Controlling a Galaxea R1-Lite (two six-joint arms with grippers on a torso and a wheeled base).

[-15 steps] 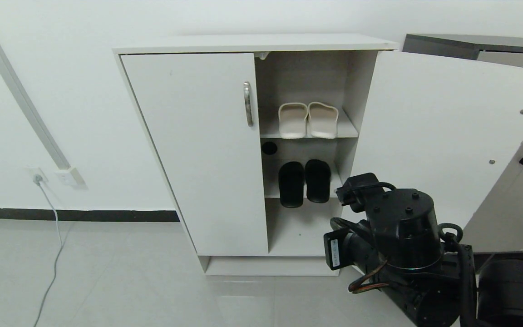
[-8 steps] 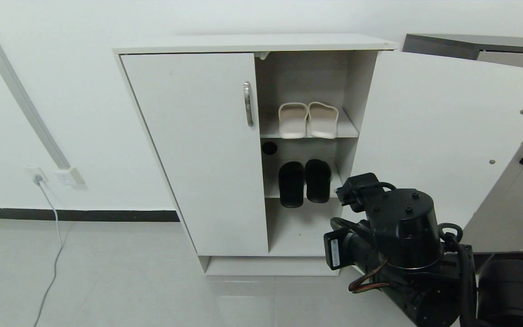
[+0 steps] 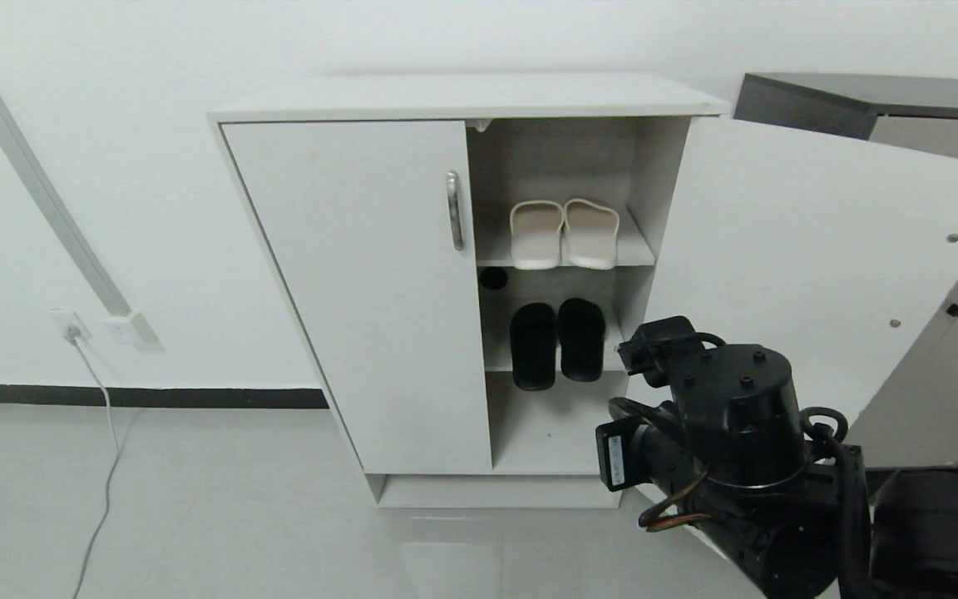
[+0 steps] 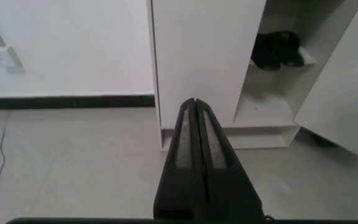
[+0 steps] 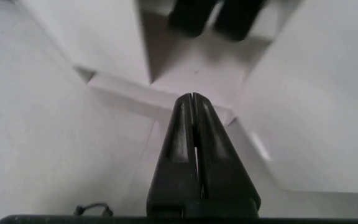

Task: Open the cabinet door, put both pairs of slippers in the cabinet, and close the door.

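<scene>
- Head view: the white cabinet (image 3: 462, 96) stands against the wall with its right door (image 3: 795, 249) swung wide open and its left door (image 3: 354, 283) shut.
- 1 pair of cream slippers (image 3: 564, 233) sits side by side at the front edge of the upper shelf.
- 1 pair of black slippers (image 3: 558, 343) sits the same way at the front edge of the shelf below. The bottom compartment under it holds nothing.
- I judge the opening and both placements as done, so only 1 step is left: closing the right door.
- Left gripper (image 4: 194, 109) has its 2 fingers pressed together with nothing between them. It hangs over the floor, well apart from the cabinet's front.
- Right gripper (image 5: 192, 102) is also fully closed and empty. It hangs low, near the cabinet's base, just beside the open door.
- Hidden parts: the right arm (image 3: 728, 433) covers the lower corner of the open door, and the door's far upper corner is cut off.
- The door's outer face is turned away, so I cannot tell where its handle sits.
- Whatever is behind the shut left door is hidden too.
</scene>
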